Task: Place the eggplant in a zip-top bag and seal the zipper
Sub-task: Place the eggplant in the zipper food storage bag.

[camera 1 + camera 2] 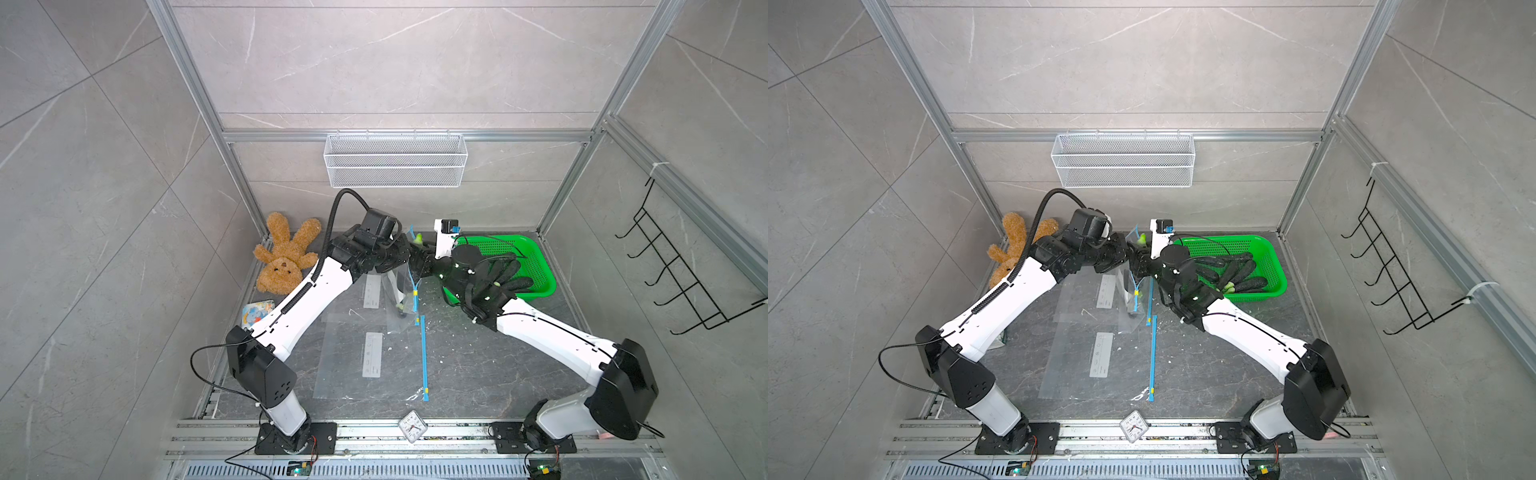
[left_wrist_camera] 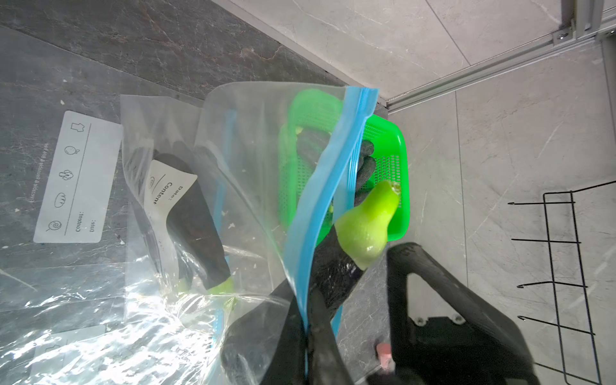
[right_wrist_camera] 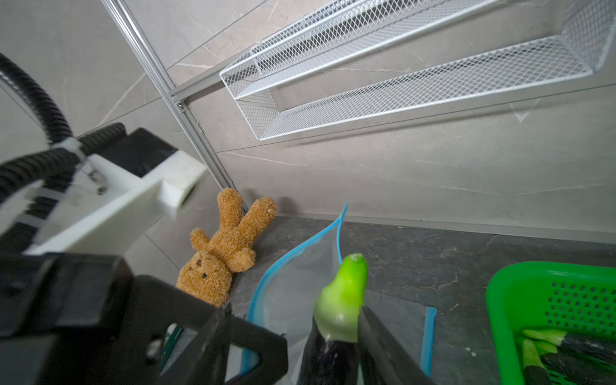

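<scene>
Dark worktop (image 1: 478, 374). The green basket (image 1: 536, 266) sits under the right arm, and the teddy bear (image 1: 286, 257) is off in the left corner, out of the way. The zip-top bag (image 2: 253, 150) hangs open, with the left end effector (image 2: 311, 310) clenched on its blue zipper rim. The right end effector (image 1: 420, 261) meets it at the mouth, its jaws opening. The eggplant (image 3: 336, 320) stands upright, stem up, against one right finger, with its lower end seemingly inside the mouth. It should drop straight down, though the rim may snag it.
</scene>
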Tool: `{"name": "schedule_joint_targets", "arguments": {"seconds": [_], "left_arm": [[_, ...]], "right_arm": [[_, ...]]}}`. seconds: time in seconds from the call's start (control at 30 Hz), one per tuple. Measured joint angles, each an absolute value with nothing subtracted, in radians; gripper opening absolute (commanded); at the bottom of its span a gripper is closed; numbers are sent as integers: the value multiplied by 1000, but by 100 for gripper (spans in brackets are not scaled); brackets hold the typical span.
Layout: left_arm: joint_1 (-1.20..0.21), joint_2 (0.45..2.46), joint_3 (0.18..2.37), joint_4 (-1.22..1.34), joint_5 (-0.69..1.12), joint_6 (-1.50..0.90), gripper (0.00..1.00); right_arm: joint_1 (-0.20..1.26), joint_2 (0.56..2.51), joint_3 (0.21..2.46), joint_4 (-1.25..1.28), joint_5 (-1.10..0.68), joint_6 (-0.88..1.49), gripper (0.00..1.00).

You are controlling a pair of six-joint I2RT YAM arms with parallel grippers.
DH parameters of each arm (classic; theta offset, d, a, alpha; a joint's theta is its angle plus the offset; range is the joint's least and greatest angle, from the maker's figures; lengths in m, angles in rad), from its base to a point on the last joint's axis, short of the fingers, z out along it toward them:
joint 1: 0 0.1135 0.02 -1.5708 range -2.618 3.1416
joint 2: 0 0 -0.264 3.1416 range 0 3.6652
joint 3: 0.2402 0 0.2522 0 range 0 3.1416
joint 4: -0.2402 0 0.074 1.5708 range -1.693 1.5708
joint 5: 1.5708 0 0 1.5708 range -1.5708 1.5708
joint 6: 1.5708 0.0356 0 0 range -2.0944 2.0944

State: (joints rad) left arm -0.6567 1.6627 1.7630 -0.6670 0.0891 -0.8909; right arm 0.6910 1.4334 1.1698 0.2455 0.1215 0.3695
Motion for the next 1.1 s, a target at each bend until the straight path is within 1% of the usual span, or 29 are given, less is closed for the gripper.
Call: {"name": "schedule_joint_targets", "arguments": {"seconds": [0.2,0.3,0.43,0.5,0.6,0.73,0.87,1.1], "left_arm": [[-657,1642,1763,-644,89,-910,0],[-657,1631,1761,-633,87,-922,0],[-657,1609,1744,-614,75,-944,0],[-657,1600,1733,-602,61,-958,0],[-657,1593,1725,-592,44,-974,0],[-657,1592,1724,-574,24,-992,0],[-657,1592,1724,-562,15,-1005,0],[-656,1592,1724,-545,8,-1010,0]], "right_arm": [[563,1288,1196,110,-25,403,62],[498,1221,1196,31,-100,415,59],[494,1170,1196,-88,-212,399,53],[496,1160,1196,-146,-265,388,53],[506,1153,1196,-236,-325,366,55],[587,1145,1198,-336,-334,318,56],[674,1122,1165,-339,-327,298,54],[720,1098,1042,-294,-220,294,54]]}}
